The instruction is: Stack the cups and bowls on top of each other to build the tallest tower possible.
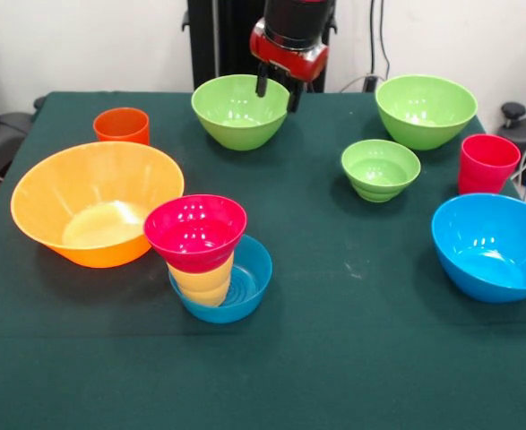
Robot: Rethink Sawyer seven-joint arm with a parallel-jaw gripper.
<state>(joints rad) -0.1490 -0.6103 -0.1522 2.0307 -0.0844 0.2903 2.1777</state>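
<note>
My gripper (277, 91) hangs open and empty over the right rim of a big green bowl (238, 111) at the back. A short tower (200, 260) stands at the front: a small blue bowl (245, 291) holds the yellow ribbed cup (202, 279), with the small red bowl (195, 231) on top. The very wide orange bowl (92, 202) is at the left, the orange cup (121, 125) behind it. A second big green bowl (426, 109), a small green bowl (380, 168), the red cup (487, 163) and the big blue bowl (491, 244) stand at the right.
The table (334, 358) has a dark green cloth. The robot's black pedestal (218, 40) stands behind the far edge. Dark equipment (518, 121) sits off the right edge.
</note>
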